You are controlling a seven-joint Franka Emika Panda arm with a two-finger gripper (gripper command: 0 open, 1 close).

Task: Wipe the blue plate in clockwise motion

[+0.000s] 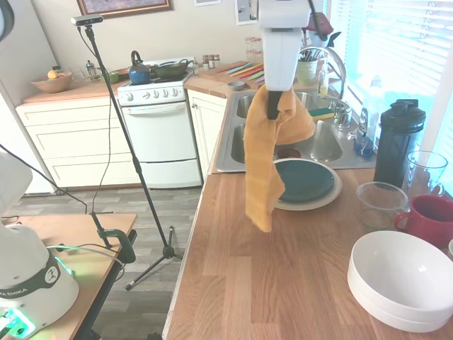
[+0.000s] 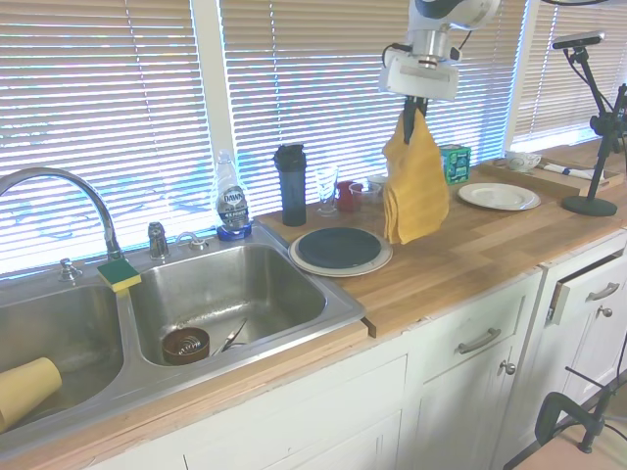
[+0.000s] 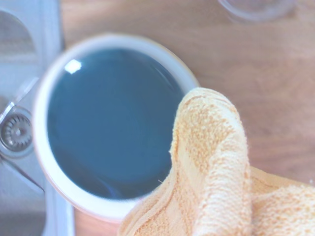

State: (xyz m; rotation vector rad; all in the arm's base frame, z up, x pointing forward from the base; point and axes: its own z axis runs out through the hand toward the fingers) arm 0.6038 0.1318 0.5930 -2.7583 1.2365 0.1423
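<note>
The blue plate (image 1: 306, 179) (image 2: 340, 246) (image 3: 108, 123) lies on a slightly larger cream plate (image 1: 320, 203) (image 2: 312, 265) on the wooden counter beside the sink. High above the counter, my gripper (image 1: 272, 112) (image 2: 412, 115) is shut on the top of a yellow-orange towel (image 1: 265, 159) (image 2: 414, 186) (image 3: 216, 167). The towel hangs down freely, its lower end just above the counter beside the plates. In the wrist view the towel covers one corner and the blue plate lies below, off to the side.
Stainless sink (image 2: 220, 294) with dish soap bottle (image 2: 232, 206) borders the plates. A black shaker bottle (image 1: 398, 142), clear glasses (image 1: 379, 205), a red mug (image 1: 432, 218) and stacked white bowls (image 1: 400, 280) stand along the counter. A second cream plate (image 2: 498, 196) lies farther along.
</note>
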